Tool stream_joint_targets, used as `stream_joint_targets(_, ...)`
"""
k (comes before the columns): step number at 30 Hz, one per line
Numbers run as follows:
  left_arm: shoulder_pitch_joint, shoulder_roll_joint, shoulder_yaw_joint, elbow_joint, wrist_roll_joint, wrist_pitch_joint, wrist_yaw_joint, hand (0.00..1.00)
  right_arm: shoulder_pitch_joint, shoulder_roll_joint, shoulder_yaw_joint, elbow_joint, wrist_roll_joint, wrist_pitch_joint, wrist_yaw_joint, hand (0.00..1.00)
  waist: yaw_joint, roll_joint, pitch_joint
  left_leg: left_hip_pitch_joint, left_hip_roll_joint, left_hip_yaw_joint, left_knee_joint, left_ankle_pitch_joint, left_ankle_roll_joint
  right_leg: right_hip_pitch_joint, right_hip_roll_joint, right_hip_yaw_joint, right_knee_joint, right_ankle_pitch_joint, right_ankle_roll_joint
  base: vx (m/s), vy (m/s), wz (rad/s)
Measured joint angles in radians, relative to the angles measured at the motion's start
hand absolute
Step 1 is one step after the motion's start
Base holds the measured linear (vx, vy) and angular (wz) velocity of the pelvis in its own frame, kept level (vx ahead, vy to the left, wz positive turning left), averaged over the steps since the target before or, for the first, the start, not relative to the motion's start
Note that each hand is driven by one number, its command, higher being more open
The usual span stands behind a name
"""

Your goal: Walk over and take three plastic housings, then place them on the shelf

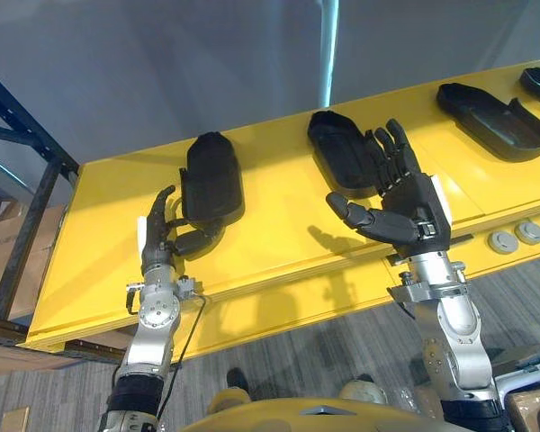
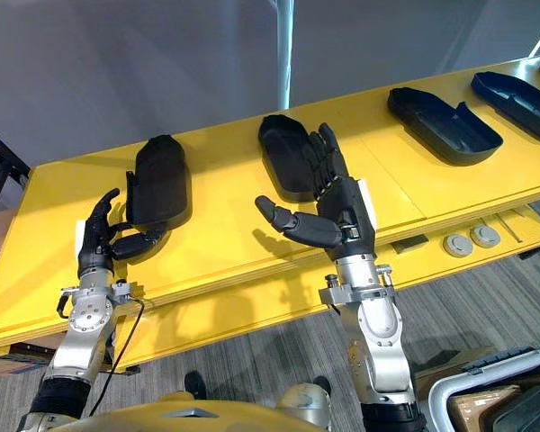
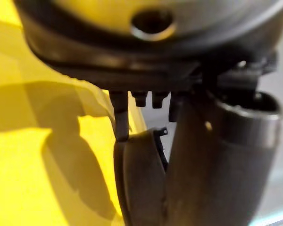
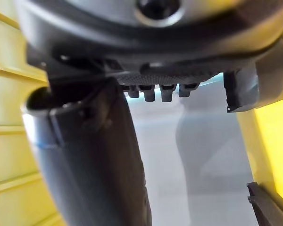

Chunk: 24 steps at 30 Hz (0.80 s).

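Left hand (image 1: 160, 241): fingers near straight, thumb touching near end of left housing (image 1: 212, 175), no closed grip. Right hand (image 1: 407, 209): spread wide, empty, fingertips over near rim of middle housing (image 1: 340, 151). Risks: thumb-only contact shoving shell away across smooth yellow surface (image 1: 279, 243); shallow rim slipping from loose pinch. Black, matte, elongated shells; middle one hollow side up. Far housing (image 1: 497, 121) well beyond right hand.

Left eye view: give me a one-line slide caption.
Both hands open at the yellow table: the left hand beside the leftmost housing, the right hand spread in front of the second housing.
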Motion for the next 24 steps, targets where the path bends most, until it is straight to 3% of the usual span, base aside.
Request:
stream_joint_targets(5, -0.011, 0.022, -0.036, 0.008, -0.044, -0.025, -0.056, 1.0, 0.0, 0.0, 0.0, 0.0, 0.0, 0.0, 0.001, 1.0, -0.004, -0.007, 0.004, 0.0, 0.0, 0.002, 0.0, -0.001, 0.001, -0.003, -0.001, 0.005, 0.001, -0.003, 0.004, -0.02, -0.003, -0.01)
stream_joint_targets(12, 0.006, 0.022, -0.059, -0.042, -0.158, -0.038, -0.241, 1.0, 0.004, 0.003, -0.001, 0.0, 0.0, 0.0, 0.027, 1.0, -0.008, -0.007, 0.004, -0.002, 0.0, 0.002, 0.0, -0.001, 0.001, -0.005, 0.0, 0.006, 0.001, -0.002, 0.004, 0.0, -0.002, 0.0)
stream_joint_targets(19, 0.162, 0.021, -0.036, -0.33, -0.157, -0.033, -0.368, 1.0, 0.018, 0.012, -0.004, 0.0, -0.002, 0.0, 0.037, 1.0, -0.018, 0.003, -0.001, -0.003, 0.0, 0.004, 0.0, -0.005, -0.003, -0.005, 0.001, 0.006, 0.0, 0.002, 0.004, 0.03, -0.007, 0.0)
stream_joint_targets(24, 0.202, 0.02, 0.034, -0.337, -0.156, -0.028, -0.383, 1.0, 0.021, 0.012, -0.008, -0.001, -0.002, 0.0, 0.036, 1.0, -0.003, 0.021, -0.01, 0.0, 0.0, -0.002, 0.0, -0.007, -0.003, 0.002, 0.001, -0.001, 0.0, -0.003, 0.006, 0.0, -0.003, 0.03)
